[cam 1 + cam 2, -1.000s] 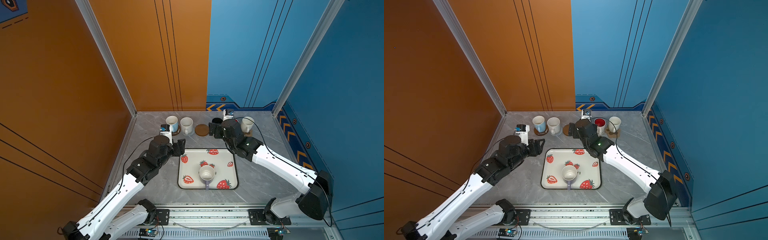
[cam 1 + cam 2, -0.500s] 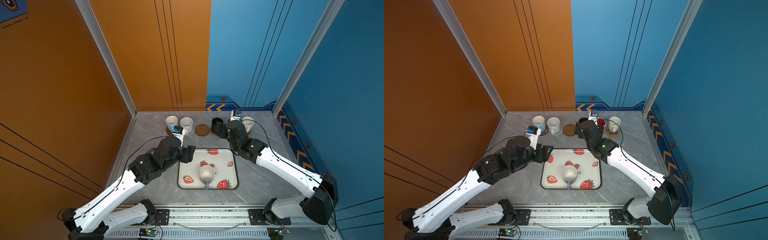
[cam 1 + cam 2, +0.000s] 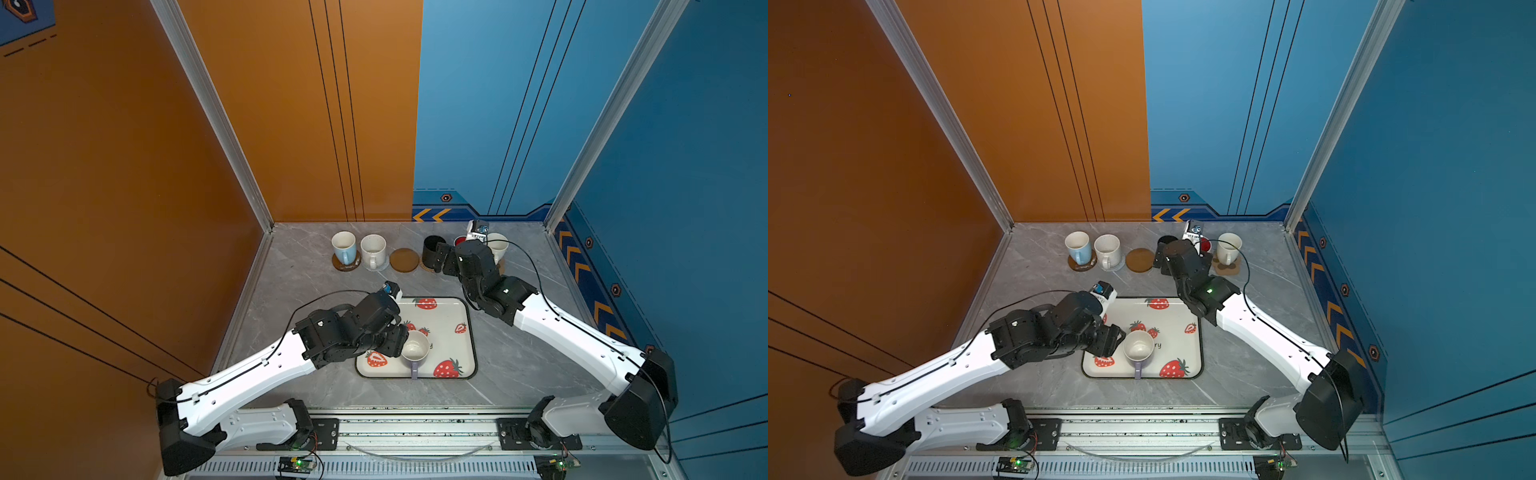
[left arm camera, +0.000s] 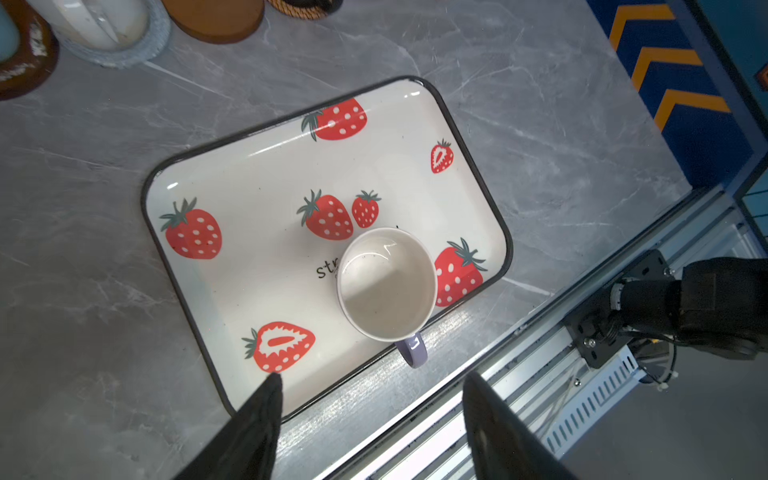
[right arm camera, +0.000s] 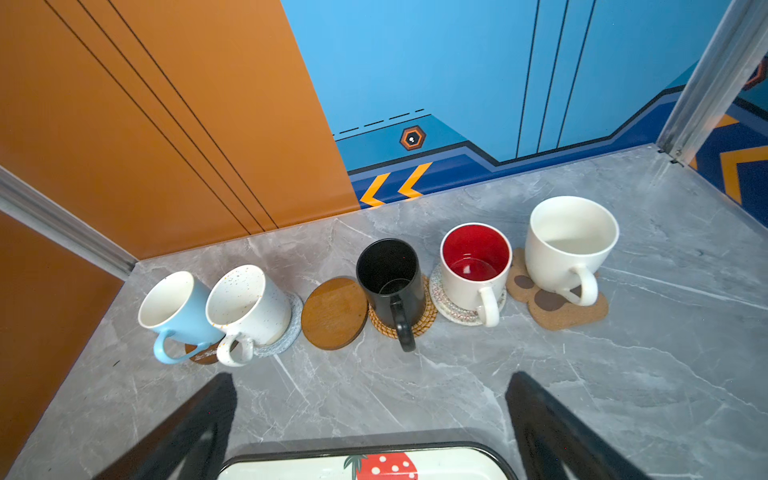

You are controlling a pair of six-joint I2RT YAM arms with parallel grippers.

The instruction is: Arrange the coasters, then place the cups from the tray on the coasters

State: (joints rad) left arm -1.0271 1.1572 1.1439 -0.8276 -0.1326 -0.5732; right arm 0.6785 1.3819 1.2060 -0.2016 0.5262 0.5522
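The left pincer (image 4: 370, 399) hangs at the edge of the tray (image 4: 232, 178), jaws apart and empty. The lavender mug (image 4: 388, 282) stands upright on the tray just ahead of the fingertips, in line with the gap between them and untouched, its handle turned toward the pincer.

The right pincer (image 5: 370, 399) is spread wide and holds nothing above the counter (image 5: 457, 374). Ahead of it a bare brown coaster (image 5: 334, 313) lies between the speckled white mug (image 5: 249, 307) and the black mug (image 5: 392, 278).
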